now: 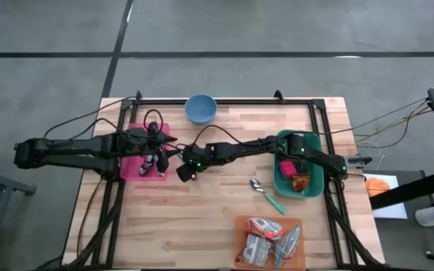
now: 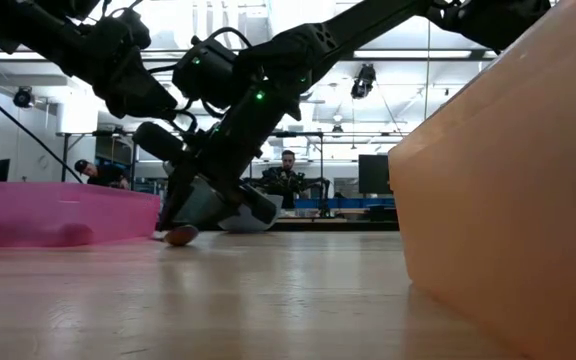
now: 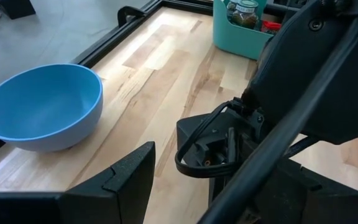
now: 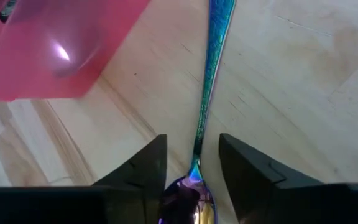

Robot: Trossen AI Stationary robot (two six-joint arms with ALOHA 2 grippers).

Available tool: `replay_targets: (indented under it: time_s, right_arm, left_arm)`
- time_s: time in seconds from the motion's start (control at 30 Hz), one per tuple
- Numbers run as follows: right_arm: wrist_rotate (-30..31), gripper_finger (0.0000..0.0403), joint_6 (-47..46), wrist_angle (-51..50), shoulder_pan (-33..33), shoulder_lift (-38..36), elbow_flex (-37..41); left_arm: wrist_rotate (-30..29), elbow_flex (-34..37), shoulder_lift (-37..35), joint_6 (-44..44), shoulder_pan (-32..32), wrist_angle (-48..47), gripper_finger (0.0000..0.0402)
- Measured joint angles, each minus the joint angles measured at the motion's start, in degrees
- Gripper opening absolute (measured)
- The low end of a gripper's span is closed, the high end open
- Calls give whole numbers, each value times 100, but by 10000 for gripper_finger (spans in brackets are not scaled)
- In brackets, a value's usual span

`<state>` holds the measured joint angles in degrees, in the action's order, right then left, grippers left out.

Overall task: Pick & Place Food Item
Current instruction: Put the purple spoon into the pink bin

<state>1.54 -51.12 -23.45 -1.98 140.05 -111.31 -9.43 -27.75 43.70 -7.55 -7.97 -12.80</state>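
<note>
My right gripper (image 4: 192, 165) reaches across the table and stands low beside the pink tray (image 1: 143, 154), open. An iridescent spoon (image 4: 209, 81) lies flat on the wood between its fingers, with a gap showing on each side. The spoon's bowl (image 4: 188, 194) is nearest the wrist and its handle points away. My left gripper (image 1: 154, 165) hangs open over the pink tray with nothing in it. Food items lie in the teal bin (image 1: 281, 181) and as wrapped packets (image 1: 266, 241) on the orange tray (image 1: 241, 223).
A blue bowl (image 1: 200, 108) stands at the far edge, also near my left gripper (image 3: 42, 109). A second spoon with a green handle (image 1: 267, 196) lies between the teal bin and the orange tray. Bare wood lies in the table's middle and near left.
</note>
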Motion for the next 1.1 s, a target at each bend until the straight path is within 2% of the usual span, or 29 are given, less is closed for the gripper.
replay_targets:
  time_s: [0.27, 0.4, 0.6, 0.8, 1.1]
  right_arm:
    - [6, 157, 163, -793, 50, -265, 7]
    - [211, 157, 261, -945, 74, -419, 36]
    - [588, 157, 206, -891, 149, -882, 514]
    - [1098, 157, 238, -63, 386, -1856, 1636]
    - [1929, 157, 861, 2286, 786, -3776, 4323]
  left_arm:
    - [7, -5, 0, 0, 3, 11, 238]
    - [21, -13, 0, 0, 4, 19, 238]
    - [66, -16, 0, -15, 5, 38, 238]
    - [-101, 11, 26, 3, -9, -89, 238]
    - [-3, 2, 7, 8, 0, -172, 238]
